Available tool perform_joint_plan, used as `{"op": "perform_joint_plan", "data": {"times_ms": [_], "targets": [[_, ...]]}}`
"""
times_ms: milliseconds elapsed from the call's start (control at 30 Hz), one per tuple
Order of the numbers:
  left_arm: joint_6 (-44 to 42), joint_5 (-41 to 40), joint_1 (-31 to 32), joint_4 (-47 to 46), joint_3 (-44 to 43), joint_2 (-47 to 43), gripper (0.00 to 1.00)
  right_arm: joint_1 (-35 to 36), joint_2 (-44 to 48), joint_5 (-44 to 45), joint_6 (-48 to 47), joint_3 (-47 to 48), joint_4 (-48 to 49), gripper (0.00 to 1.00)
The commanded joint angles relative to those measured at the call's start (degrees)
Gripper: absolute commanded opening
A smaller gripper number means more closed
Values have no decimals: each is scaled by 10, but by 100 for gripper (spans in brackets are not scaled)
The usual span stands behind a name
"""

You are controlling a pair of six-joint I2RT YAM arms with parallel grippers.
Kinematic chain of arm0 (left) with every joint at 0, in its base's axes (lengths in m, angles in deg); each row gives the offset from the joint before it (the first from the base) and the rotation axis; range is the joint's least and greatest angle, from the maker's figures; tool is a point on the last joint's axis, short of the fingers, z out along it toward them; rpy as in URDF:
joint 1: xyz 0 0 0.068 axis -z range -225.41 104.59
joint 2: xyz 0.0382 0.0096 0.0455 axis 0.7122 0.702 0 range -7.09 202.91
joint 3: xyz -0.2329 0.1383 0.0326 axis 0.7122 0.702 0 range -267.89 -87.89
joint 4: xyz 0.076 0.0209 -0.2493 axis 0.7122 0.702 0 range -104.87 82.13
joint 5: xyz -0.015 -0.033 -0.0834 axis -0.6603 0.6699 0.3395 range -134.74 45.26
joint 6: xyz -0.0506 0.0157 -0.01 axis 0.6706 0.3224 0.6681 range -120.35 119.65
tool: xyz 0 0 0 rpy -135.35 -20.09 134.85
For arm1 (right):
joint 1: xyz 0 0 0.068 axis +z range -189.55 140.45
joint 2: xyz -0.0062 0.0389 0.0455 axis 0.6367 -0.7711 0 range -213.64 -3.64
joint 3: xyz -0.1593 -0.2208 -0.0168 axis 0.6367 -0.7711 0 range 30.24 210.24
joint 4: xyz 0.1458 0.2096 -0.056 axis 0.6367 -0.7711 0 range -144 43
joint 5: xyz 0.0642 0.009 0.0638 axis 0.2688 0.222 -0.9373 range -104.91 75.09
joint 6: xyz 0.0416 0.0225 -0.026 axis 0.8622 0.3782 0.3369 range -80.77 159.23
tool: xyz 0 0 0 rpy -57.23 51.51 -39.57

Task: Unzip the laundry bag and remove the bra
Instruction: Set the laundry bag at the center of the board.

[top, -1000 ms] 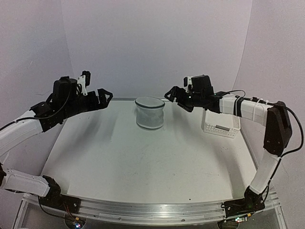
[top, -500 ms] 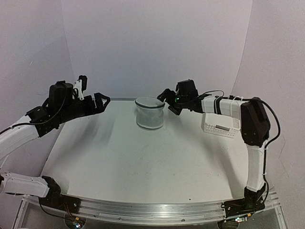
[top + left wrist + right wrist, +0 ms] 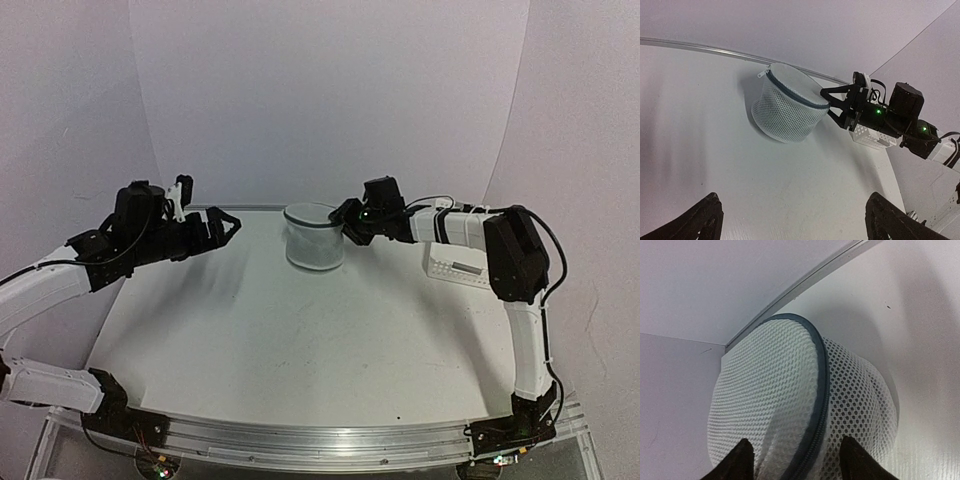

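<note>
The laundry bag (image 3: 315,240) stands upright at the far middle of the table, a white mesh cylinder with a dark grey zipper (image 3: 820,390) round its lid. The zipper is closed, and a white pull tab (image 3: 761,73) sits on the bag's far left side. The bra is hidden. My right gripper (image 3: 346,222) is closing at the bag's upper right rim, its fingers (image 3: 742,460) on either side of the zipper line. My left gripper (image 3: 226,222) is open and empty, held above the table well left of the bag (image 3: 787,107).
A white slotted plastic basket (image 3: 462,262) stands right of the bag, under my right forearm; it also shows in the left wrist view (image 3: 870,138). The table's metal back edge (image 3: 700,47) runs just behind the bag. White walls enclose the back and sides.
My right gripper has moved down and left to the bag's right rim. My left gripper has shifted slightly toward the bag. The bag has not moved.
</note>
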Motion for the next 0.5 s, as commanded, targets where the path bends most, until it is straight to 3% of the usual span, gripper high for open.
{"op": "perform_joint_plan", "data": {"times_ms": [0,167,267,467], "targets": [[38,46,-2,-58,22,11,99,2,22,-14,13,-15,68,47],[74,93,-2,-102,41,33,98,11,60,-13,17,-63,91,22],[101,124,-2,-137,57,48,98,21,78,-14,19,-87,102,1],[159,165,-1,-210,89,82,97,59,126,11,32,-151,136,0]]}}
